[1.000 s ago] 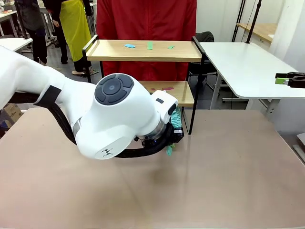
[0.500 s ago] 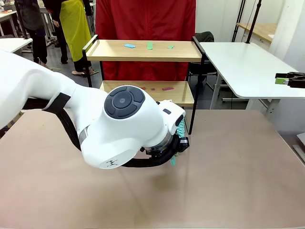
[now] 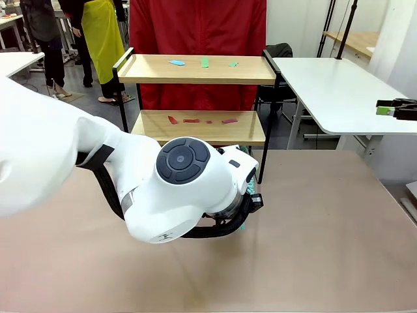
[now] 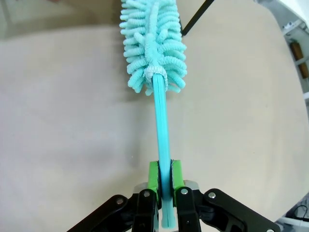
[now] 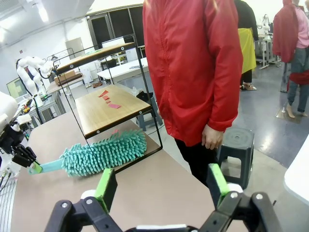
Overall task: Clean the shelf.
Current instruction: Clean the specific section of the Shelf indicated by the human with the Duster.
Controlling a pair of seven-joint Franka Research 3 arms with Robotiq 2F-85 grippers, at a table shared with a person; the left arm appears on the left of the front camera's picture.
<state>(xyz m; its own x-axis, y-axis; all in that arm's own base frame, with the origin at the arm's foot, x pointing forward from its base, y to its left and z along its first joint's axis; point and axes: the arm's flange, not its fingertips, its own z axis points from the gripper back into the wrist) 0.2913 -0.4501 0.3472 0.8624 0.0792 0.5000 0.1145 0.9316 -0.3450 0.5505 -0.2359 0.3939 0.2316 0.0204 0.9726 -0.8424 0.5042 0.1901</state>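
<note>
At its wrist camera, the left end effector [image 4: 164,175] pinches a teal duster [image 4: 153,43] its arm [image 3: 186,195] largely covers frontally.

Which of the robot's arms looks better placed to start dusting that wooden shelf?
Left: the left gripper clamps the teal duster near the shelf, while the right gripper is open, holding nothing.

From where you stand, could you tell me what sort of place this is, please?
Likely a robotics lab: the left gripper holds a duster by the shelf, with white worktables around.
</note>
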